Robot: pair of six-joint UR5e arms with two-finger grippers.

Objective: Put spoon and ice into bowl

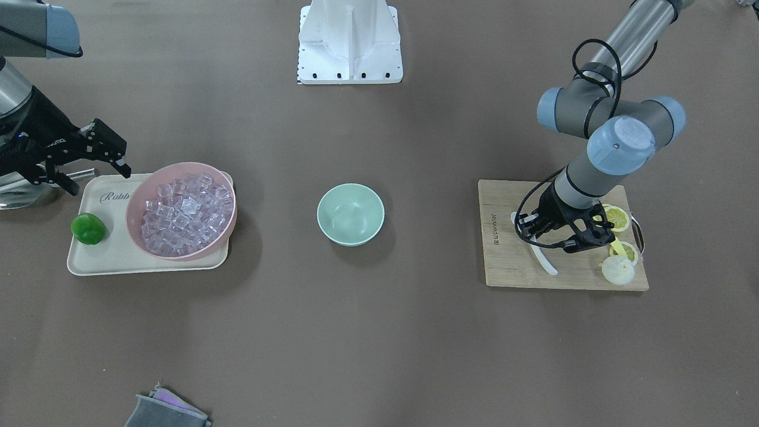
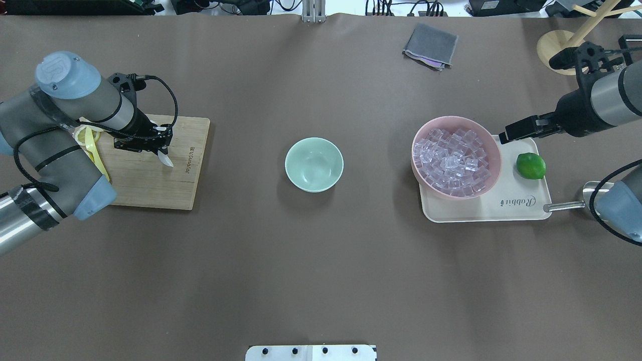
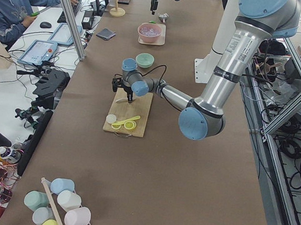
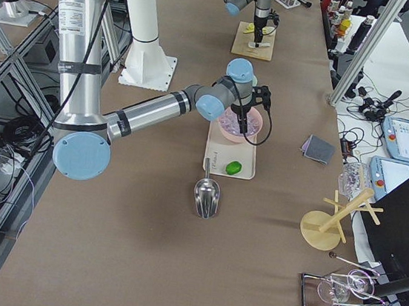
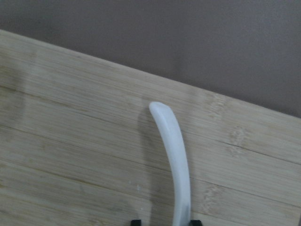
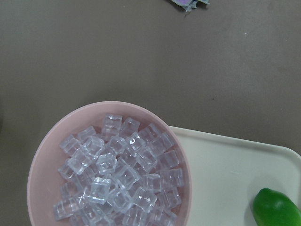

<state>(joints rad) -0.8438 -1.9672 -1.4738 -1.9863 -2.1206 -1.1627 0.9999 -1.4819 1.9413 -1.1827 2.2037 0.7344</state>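
Left gripper point(image 1: 536, 236) is low over the wooden cutting board point(image 1: 510, 267), straddling the white soup spoon point(image 1: 544, 260). In the left wrist view the spoon's handle point(image 5: 176, 160) runs up from between two black fingertips point(image 5: 136, 221) at the frame's bottom edge. The gap between the fingers is narrow. One finger looks to be against the spoon and the other a bit off it, so I can't tell if it is actually clamped. The spoon is on or just above the board, with its handle tip poking out past the gripper point(image 2: 159, 150) in the overhead view.

Right gripper point(image 1: 98, 181) hangs over the cream tray's point(image 1: 118, 252) end, beside the pink bowl point(image 1: 135, 207). Its fingers are spread wide with nothing between them.

The ice cubes point(image 1: 187, 210) are all heaped in the pink bowl, which sits on the tray. The mint-green bowl point(image 1: 350, 213) is at table centre, well apart from both the board and the tray, with only its smooth inside showing.

A lime point(image 1: 89, 228) is on the tray next to the pink bowl. A metal scoop point(image 2: 567, 203) lies on the table just off the tray's end. Lemon slices point(image 1: 616, 216) are at the board's far end from the green bowl. A grey cloth point(image 2: 430, 46) lies on the table.
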